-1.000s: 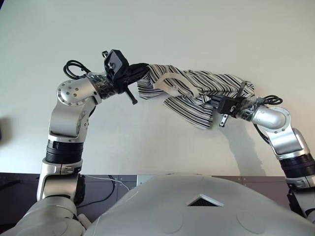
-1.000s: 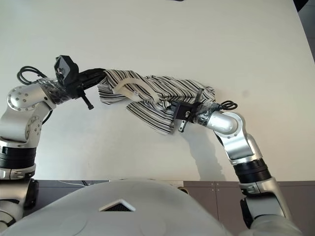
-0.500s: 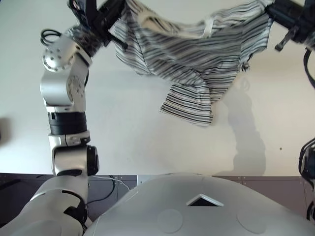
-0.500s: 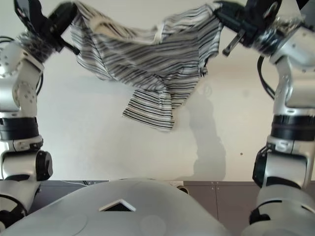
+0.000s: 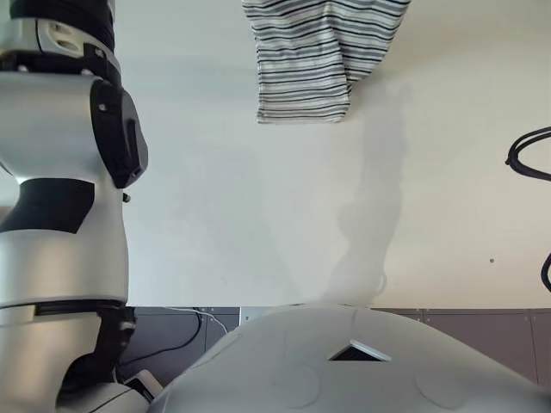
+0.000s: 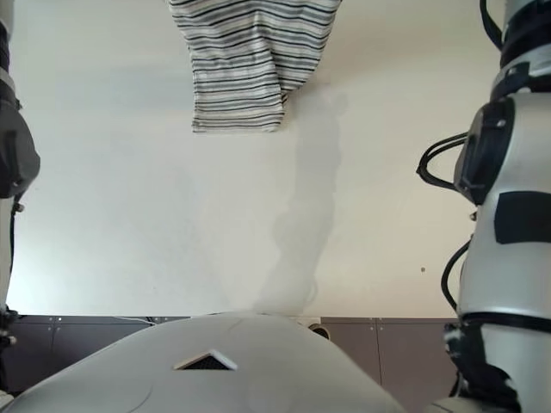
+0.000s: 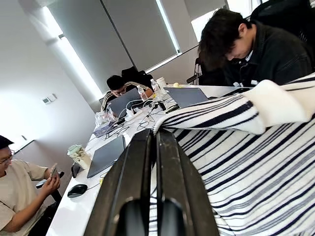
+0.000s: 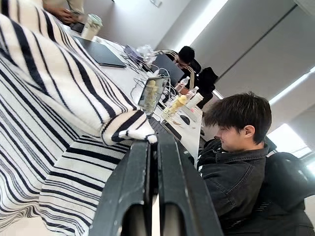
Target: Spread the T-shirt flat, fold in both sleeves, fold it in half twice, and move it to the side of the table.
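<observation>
the t-shirt (image 5: 306, 60) hangs pinched in the left hand (image 7: 155, 136) and right hand (image 8: 152, 142).

Right hand (image 8: 152, 143) pinching striped T-shirt (image 8: 49, 115) edge — cloth draped alongside, laptop (image 8: 102, 54) on table (image 8: 129, 77) behind

White table (image 5: 215, 215), grey panels (image 7: 133, 34), strip lights (image 7: 74, 61)
</observation>
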Controlling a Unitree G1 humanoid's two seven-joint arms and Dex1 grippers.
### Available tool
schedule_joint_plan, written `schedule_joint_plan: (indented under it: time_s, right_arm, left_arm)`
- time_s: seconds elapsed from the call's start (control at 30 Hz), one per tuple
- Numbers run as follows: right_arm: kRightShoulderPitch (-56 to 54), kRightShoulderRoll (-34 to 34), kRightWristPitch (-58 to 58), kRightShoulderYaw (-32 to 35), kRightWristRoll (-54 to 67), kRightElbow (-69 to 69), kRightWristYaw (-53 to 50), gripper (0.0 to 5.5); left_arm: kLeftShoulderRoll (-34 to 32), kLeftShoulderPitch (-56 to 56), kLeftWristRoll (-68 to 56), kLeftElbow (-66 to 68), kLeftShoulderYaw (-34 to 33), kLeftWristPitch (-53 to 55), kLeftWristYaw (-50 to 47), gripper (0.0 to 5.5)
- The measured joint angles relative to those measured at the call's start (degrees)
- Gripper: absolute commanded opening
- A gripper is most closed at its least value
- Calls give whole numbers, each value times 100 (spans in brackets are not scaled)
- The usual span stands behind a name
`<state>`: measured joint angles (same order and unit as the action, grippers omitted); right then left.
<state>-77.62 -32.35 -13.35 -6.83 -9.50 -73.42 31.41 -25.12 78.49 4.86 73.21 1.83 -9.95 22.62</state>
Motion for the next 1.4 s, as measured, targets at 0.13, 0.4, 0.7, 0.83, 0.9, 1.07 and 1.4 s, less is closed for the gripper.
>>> schedule_joint_plan:
  time_s: [0.13, 0.4, 0.7, 0.83, 0.9, 1.07, 1.4]
  right_arm:
    - [-461, 27, 20, -70, -390, -300, -601, 13]
    - [-1184, 43, 49, 98, -624, -384, -1264, 13]
    - [-378, -29, -576, 341, -428, -306, 54, 13]
    - [815, -203, -1130, 665, 363, 500, 1765, 13]
    - [1574, -409, -946, 962, 1045, 1689, 2429, 13]
    - [3043, -689, 360, 1469, 2182, 4410, 2762, 13]
    - [6337, -2155, 2512, 1777, 3556, 8363, 4090, 13]
  left_arm:
    - [-21, 413, 358, 303, 71, -56, -276, 10]
    - [-340, 1146, 978, 386, 157, -284, -792, 10]
    - [-294, 366, 792, 141, 122, -1301, 747, 10]
    - [-333, -932, -88, -701, -319, -1427, 1977, 10]
    - [-446, -1326, -526, -1710, -535, -1222, 2247, 10]
    - [-574, -2909, -1379, -4392, -911, -112, 2322, 10]
    - [-1871, -6007, -3736, -8895, -1164, 2724, 3832, 10]
